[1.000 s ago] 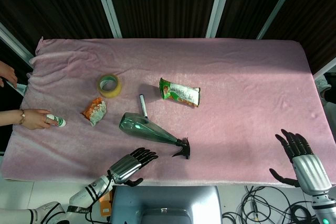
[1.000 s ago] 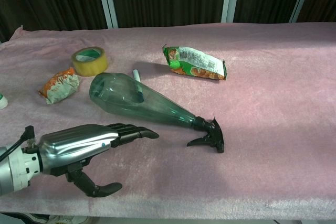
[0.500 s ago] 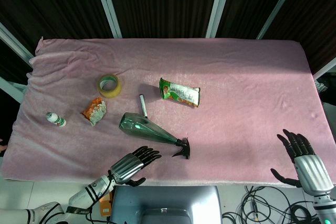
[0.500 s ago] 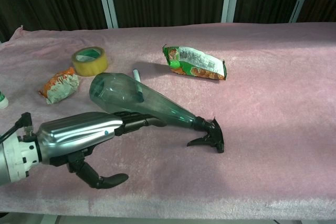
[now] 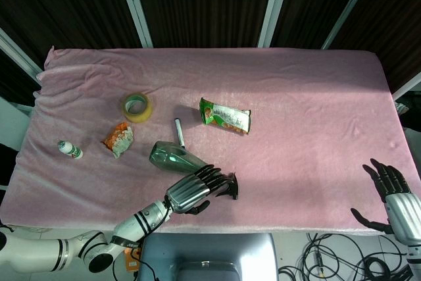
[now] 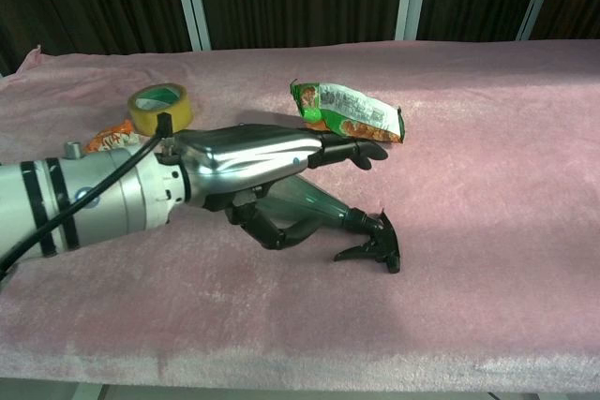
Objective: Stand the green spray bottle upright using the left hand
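Note:
The green spray bottle (image 5: pixel 168 156) lies on its side on the pink cloth, black trigger head (image 5: pixel 229 187) pointing to the front right. My left hand (image 5: pixel 192 189) hovers over the bottle's tapered neck, fingers stretched across it. In the chest view the left hand (image 6: pixel 253 161) covers most of the bottle (image 6: pixel 323 205), with the thumb curled down at the near side of the neck; I see no firm grip. The nozzle (image 6: pixel 375 243) sticks out past the fingers. My right hand (image 5: pixel 393 195) hangs off the table's front right corner, fingers spread, holding nothing.
A yellow tape roll (image 5: pixel 136 106) and an orange snack packet (image 5: pixel 118 139) lie left of the bottle. A marker (image 5: pixel 179 132) rests just behind it, a green snack packet (image 5: pixel 225 116) further back. A small white bottle (image 5: pixel 69 150) lies near the left edge.
My left hand has moved forward from the front edge to over the bottle's neck. The right hand has drifted back and right. A person's hand at the left edge is gone.

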Controlling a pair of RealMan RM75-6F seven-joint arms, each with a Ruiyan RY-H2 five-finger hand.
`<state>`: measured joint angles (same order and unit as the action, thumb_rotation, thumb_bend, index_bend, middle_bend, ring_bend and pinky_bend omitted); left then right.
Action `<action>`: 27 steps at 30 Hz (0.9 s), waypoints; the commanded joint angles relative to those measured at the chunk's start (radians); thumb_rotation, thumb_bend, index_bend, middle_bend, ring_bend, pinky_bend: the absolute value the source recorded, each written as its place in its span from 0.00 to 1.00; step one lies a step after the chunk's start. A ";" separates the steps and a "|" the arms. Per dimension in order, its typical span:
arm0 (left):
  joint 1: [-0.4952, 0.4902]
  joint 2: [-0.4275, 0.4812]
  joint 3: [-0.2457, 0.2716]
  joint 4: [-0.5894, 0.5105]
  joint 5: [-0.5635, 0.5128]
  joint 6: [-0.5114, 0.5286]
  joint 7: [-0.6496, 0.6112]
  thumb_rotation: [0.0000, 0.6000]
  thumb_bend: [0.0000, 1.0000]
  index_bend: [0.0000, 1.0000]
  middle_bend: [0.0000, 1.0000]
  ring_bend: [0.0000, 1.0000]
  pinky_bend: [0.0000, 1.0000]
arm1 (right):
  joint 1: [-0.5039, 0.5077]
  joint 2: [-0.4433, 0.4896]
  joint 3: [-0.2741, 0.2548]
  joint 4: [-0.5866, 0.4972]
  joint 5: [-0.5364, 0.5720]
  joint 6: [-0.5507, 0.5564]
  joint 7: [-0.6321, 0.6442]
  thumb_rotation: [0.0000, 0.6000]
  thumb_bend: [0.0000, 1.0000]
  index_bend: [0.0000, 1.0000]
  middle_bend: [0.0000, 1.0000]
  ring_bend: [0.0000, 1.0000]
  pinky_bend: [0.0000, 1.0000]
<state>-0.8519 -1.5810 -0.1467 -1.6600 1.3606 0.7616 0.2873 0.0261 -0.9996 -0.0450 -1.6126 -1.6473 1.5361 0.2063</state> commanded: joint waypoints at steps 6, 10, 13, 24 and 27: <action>-0.076 -0.173 0.017 0.219 -0.190 0.050 0.397 1.00 0.44 0.00 0.03 0.00 0.00 | 0.002 0.019 0.006 0.017 0.007 -0.002 0.051 1.00 0.37 0.00 0.00 0.00 0.00; -0.081 -0.210 0.025 0.234 -0.243 0.095 0.500 1.00 0.41 0.00 0.02 0.00 0.00 | 0.003 0.021 0.006 0.016 0.004 -0.004 0.053 1.00 0.37 0.00 0.00 0.00 0.00; -0.089 -0.235 0.032 0.258 -0.255 0.127 0.563 1.00 0.41 0.01 0.03 0.00 0.00 | 0.000 0.023 0.006 0.014 0.001 0.003 0.059 1.00 0.37 0.00 0.00 0.00 0.00; -0.100 -0.292 0.042 0.302 -0.403 0.162 0.716 1.00 0.41 0.18 0.04 0.00 0.00 | -0.008 0.031 0.007 0.019 -0.004 0.018 0.076 1.00 0.37 0.00 0.00 0.00 0.00; -0.103 -0.302 0.045 0.317 -0.394 0.170 0.706 1.00 0.41 0.34 0.09 0.00 0.00 | -0.012 0.033 0.007 0.021 -0.005 0.025 0.082 1.00 0.37 0.00 0.00 0.00 0.00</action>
<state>-0.9524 -1.8765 -0.1044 -1.3528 0.9602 0.9251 0.9975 0.0156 -0.9673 -0.0380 -1.5920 -1.6521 1.5602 0.2878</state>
